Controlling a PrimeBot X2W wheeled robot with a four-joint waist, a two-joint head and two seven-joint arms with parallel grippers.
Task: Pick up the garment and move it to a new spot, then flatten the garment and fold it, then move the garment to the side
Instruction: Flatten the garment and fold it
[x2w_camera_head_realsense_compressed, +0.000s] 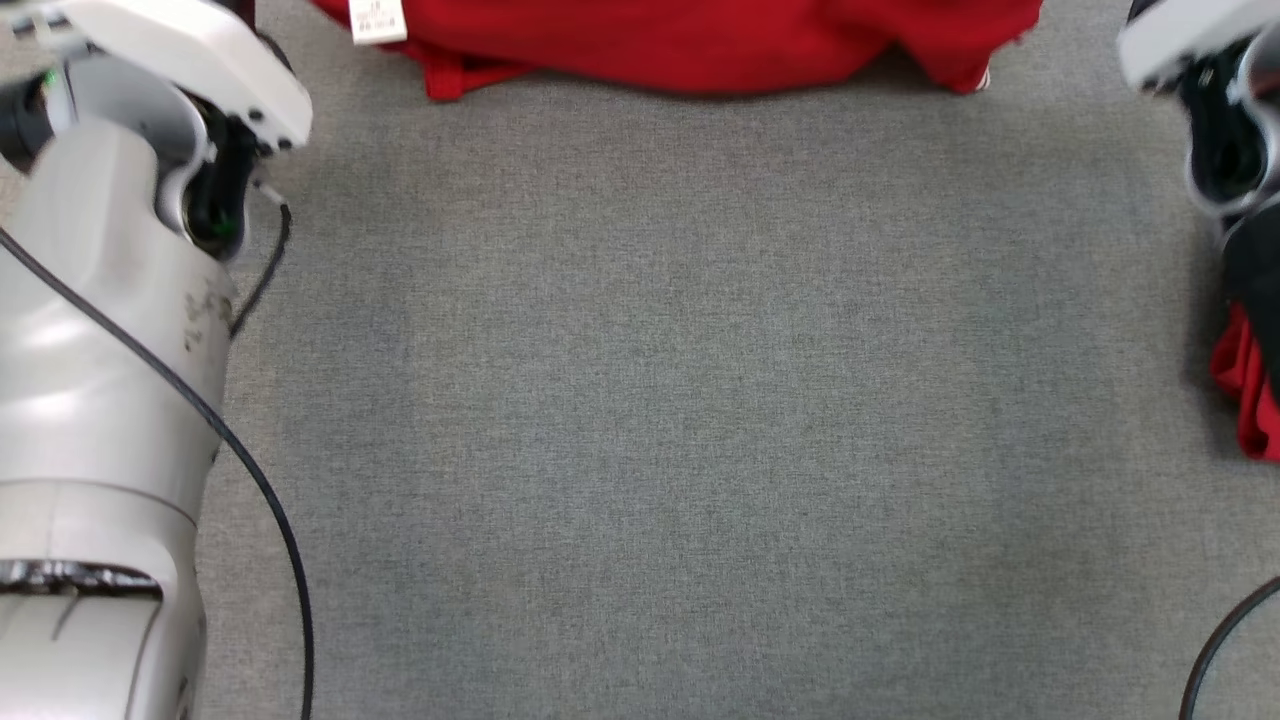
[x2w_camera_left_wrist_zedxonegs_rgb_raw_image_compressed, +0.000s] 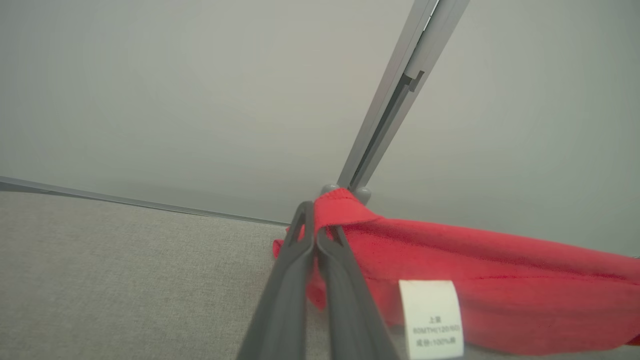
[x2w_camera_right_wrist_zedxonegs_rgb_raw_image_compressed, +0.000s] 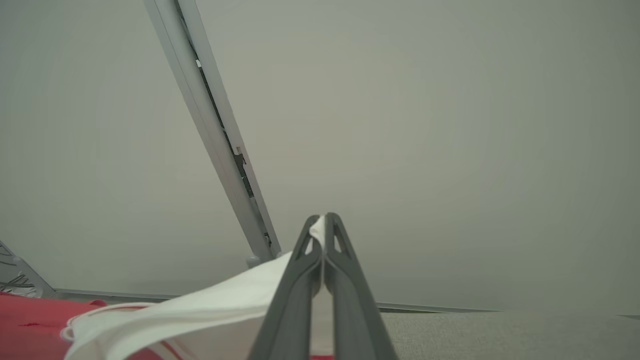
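Note:
The red garment (x2w_camera_head_realsense_compressed: 680, 40) stretches along the far edge of the grey surface in the head view, its white care label (x2w_camera_head_realsense_compressed: 378, 20) hanging at its left end. Another red cloth lies at the right edge, below my right wrist (x2w_camera_head_realsense_compressed: 1215, 120). In the left wrist view my left gripper (x2w_camera_left_wrist_zedxonegs_rgb_raw_image_compressed: 315, 220) is shut on a red hem of the garment (x2w_camera_left_wrist_zedxonegs_rgb_raw_image_compressed: 475, 270), just left of the label (x2w_camera_left_wrist_zedxonegs_rgb_raw_image_compressed: 432, 320). My right gripper (x2w_camera_right_wrist_zedxonegs_rgb_raw_image_compressed: 325, 222) is shut on a white band of the garment (x2w_camera_right_wrist_zedxonegs_rgb_raw_image_compressed: 200, 305), with red cloth (x2w_camera_right_wrist_zedxonegs_rgb_raw_image_compressed: 30, 320) lower left.
A grey fabric surface (x2w_camera_head_realsense_compressed: 700, 400) spreads between my arms. My pale left forearm (x2w_camera_head_realsense_compressed: 100, 300) crosses its left side, with a black cable (x2w_camera_head_realsense_compressed: 260, 480) trailing over it. Another cable (x2w_camera_head_realsense_compressed: 1220, 640) curls at the lower right. Pale wall panels with a metal post (x2w_camera_left_wrist_zedxonegs_rgb_raw_image_compressed: 395, 100) stand behind.

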